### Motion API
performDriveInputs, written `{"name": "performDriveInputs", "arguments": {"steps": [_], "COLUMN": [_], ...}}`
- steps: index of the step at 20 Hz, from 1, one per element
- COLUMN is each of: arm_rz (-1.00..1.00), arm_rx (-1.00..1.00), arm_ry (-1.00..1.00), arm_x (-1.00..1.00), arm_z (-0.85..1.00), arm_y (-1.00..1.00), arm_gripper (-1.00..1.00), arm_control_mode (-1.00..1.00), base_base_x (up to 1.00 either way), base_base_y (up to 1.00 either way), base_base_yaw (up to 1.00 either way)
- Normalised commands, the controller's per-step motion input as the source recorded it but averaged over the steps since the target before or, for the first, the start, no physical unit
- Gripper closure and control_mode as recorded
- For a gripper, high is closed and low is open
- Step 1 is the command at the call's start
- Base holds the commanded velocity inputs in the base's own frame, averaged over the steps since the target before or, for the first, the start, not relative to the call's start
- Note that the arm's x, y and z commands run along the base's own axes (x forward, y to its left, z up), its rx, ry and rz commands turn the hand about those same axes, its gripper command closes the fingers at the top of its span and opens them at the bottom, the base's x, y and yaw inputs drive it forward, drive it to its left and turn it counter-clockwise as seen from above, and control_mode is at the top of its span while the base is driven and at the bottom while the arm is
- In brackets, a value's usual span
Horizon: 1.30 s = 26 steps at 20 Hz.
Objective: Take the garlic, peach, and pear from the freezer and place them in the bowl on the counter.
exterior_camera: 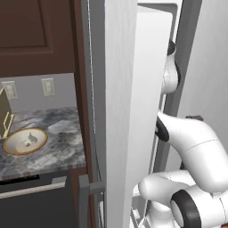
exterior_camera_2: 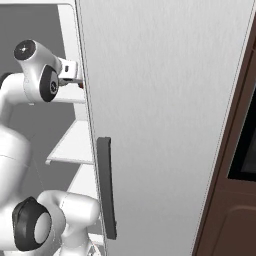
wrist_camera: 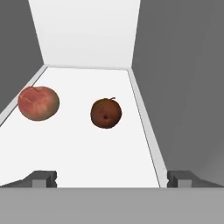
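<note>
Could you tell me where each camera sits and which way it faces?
Left base view: behind-left of the arm, facing the freezer door edge, counter and bowl; arm lower right.
Right base view: behind-right, facing the open door; arm at left.
Hand view: along the open pincer, at two fruits.
Both base views share the arm reaching into the freezer.

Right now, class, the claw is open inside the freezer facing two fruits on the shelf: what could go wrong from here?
1. The round dark reddish-brown fruit and the larger pinkish-red fruit lie loose on the smooth white freezer shelf; a nudge from the open claw might roll either away.
2. The arm reaches between the freezer's walls, so a wide swing could strike them.
</note>
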Motion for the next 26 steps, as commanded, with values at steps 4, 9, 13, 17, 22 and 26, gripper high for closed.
{"name": "performDriveInputs", "arguments": {"steps": [4, 9, 13, 17, 22, 26], "arm_rz": [-0.05, -0.07, -0.04, -0.02, -0.02, -0.03], "arm_rx": [0.0, 0.0, 0.08, 0.12, 0.07, 0.05], "arm_ry": [0.0, 0.0, 0.0, 0.01, 0.0, 0.0], "arm_x": [0.13, 0.0, 0.16, 0.28, 0.28, 0.31], "arm_z": [-0.18, 0.0, 0.0, 0.0, 0.0, -0.18], "arm_y": [0.15, 0.25, 0.02, 0.0, 0.0, 0.0], "arm_gripper": [-1.0, -1.0, -1.0, -1.0, -1.0, -1.0], "arm_control_mode": [-1.0, -1.0, -1.0, -1.0, -1.0, -1.0], "base_base_x": [0.0, 0.0, 0.0, 0.0, 0.0, 0.0], "base_base_y": [0.0, 0.0, 0.0, 0.0, 0.0, 0.0], "base_base_yaw": [0.0, 0.0, 0.0, 0.0, 0.0, 0.0]}}
